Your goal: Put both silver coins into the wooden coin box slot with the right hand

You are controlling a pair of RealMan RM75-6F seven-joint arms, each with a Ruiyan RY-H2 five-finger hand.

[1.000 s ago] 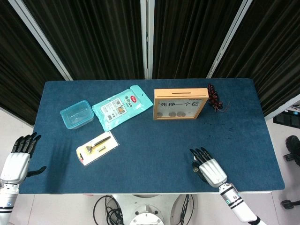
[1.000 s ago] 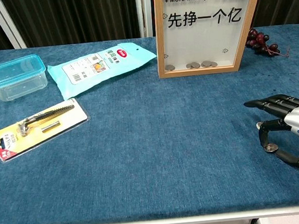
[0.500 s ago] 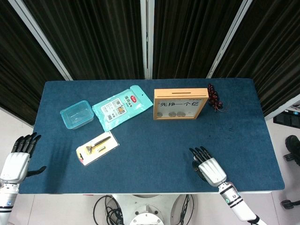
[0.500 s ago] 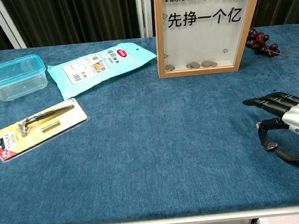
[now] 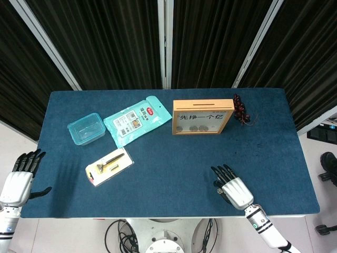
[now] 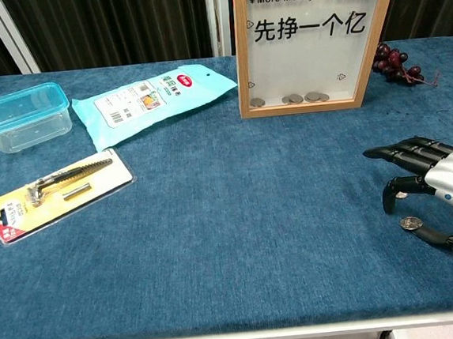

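Note:
The wooden coin box [image 5: 202, 117] stands upright at the back of the table, its slot on the top edge; in the chest view several coins lie at the bottom behind its clear front [image 6: 317, 41]. One silver coin [image 6: 410, 222] lies flat on my right thumb's tip near the front right. My right hand [image 6: 438, 187] hovers over the blue cloth, fingers apart and stretched forward, with the coin between a curled finger and the thumb, touching the thumb's tip. In the head view my right hand [image 5: 231, 188] partly hides the coin. A second coin shows partly behind the curled finger. My left hand [image 5: 18, 179] hangs open off the table's left edge.
A clear box with a blue lid [image 6: 22, 116] and a pale blue wipes pack [image 6: 153, 96] lie at the back left. A carded razor [image 6: 58, 192] lies at the front left. Dark grapes [image 6: 398, 63] sit to the right of the coin box.
My right hand has shifted slightly forward and left. The finger that rested on the coin has lifted, leaving the coin bare on the thumb's tip. The left hand has not moved.

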